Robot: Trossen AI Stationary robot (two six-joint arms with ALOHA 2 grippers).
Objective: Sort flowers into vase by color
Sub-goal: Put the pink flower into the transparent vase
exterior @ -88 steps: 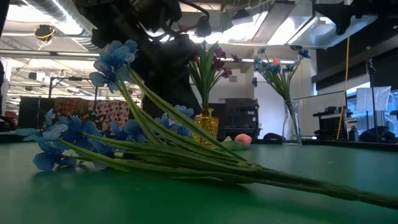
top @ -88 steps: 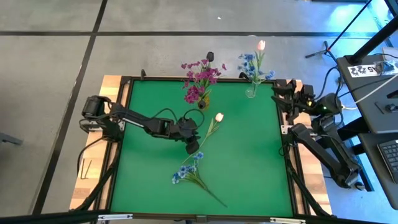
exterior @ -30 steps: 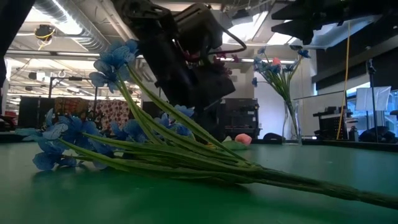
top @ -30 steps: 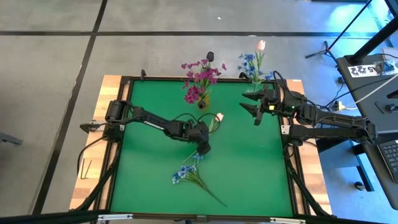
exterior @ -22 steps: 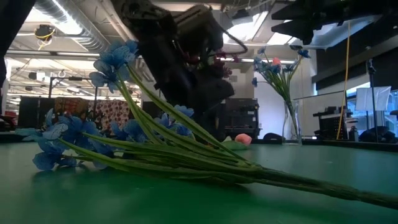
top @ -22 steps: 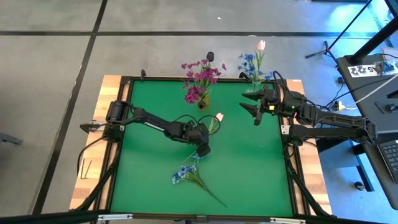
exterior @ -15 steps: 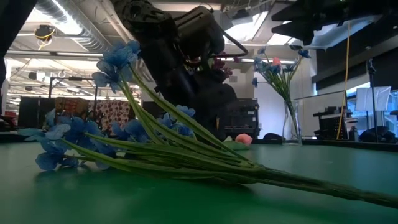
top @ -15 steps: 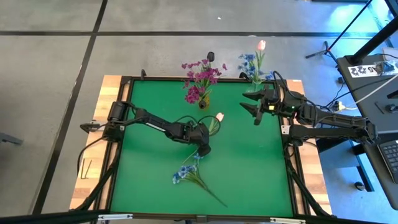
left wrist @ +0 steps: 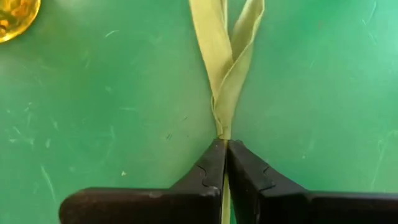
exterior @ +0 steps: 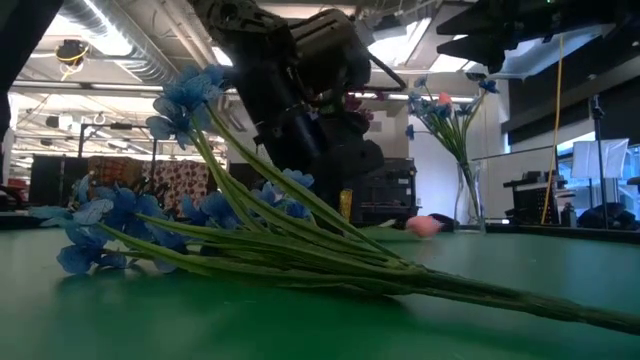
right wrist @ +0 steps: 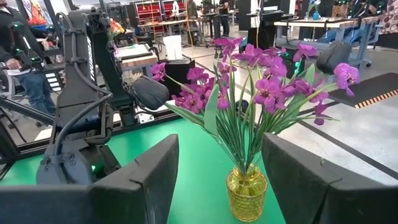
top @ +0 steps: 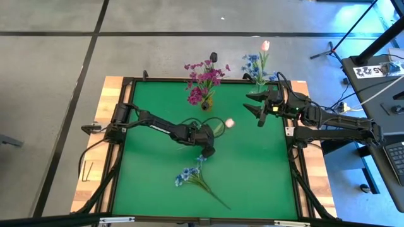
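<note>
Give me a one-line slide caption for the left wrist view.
Left gripper pinching the pale tulip's stem on the green mat.

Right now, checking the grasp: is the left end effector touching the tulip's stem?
Touching. The left wrist view shows the left end effector closed on the tulip stem, both fingers pressed against it.

A green mat (top: 246,170) is covering the table, and a person in jeans (right wrist: 25,68) is standing in the room behind it
</note>
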